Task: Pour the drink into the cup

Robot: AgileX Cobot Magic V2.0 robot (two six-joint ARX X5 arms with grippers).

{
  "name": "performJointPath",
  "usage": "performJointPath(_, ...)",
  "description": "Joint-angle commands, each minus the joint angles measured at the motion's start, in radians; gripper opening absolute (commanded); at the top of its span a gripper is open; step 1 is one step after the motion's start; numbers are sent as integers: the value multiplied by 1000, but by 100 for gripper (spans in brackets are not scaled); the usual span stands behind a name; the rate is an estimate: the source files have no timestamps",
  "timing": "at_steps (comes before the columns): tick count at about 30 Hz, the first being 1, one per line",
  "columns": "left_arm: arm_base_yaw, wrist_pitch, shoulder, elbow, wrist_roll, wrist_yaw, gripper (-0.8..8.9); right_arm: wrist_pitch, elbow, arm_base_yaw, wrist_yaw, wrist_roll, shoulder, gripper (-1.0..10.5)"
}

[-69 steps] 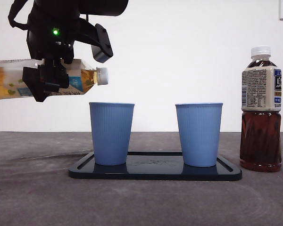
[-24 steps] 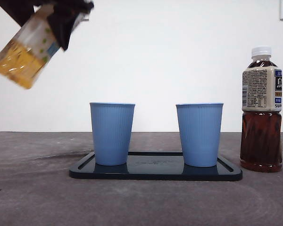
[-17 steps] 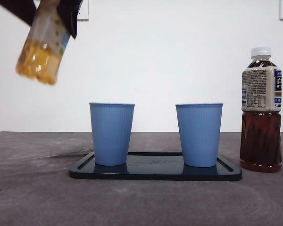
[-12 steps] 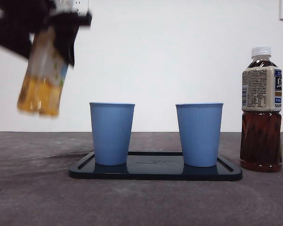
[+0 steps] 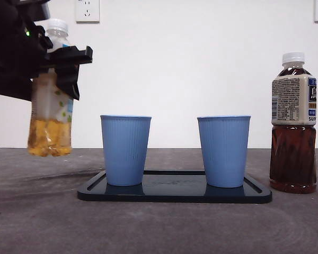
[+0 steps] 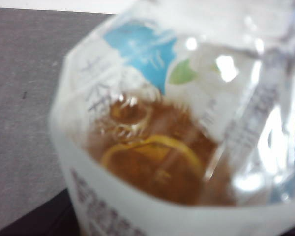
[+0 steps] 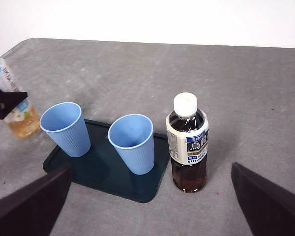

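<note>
My left gripper [image 5: 53, 63] is shut on a clear bottle of yellow tea [image 5: 50, 132] with a white cap. It holds the bottle upright, left of the cups, with the bottle's base close to the table. The bottle fills the left wrist view [image 6: 177, 147] and also shows in the right wrist view [image 7: 17, 118]. Two blue cups, the left [image 5: 125, 151] and the right [image 5: 223, 151], stand on a dark tray [image 5: 175, 194]. My right gripper [image 7: 151, 196] is open and empty, high above the table.
A capped bottle of dark tea [image 5: 293, 127] stands on the table right of the tray; it also shows in the right wrist view [image 7: 188, 147]. The grey table spreads around the tray. A white wall is behind.
The yellow tea bottle has swung from lying level over the left cup to upright. It has turned with my left gripper. The cups and the dark bottle have not moved.
</note>
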Motion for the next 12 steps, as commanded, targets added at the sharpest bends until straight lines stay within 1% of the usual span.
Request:
performJointPath(1, 5, 58, 54, 15, 2, 1, 224, 11, 18, 6, -1, -11, 4, 517)
performJointPath(2, 9, 72, 71, 15, 2, 1, 212, 11, 18, 6, -1, -11, 4, 517)
performJointPath(8, 16, 169, 134, 15, 2, 1, 213, 11, 18, 6, 0, -11, 4, 517)
performJointPath(12, 15, 163, 147, 15, 0, 1, 213, 12, 18, 6, 0, -11, 4, 517)
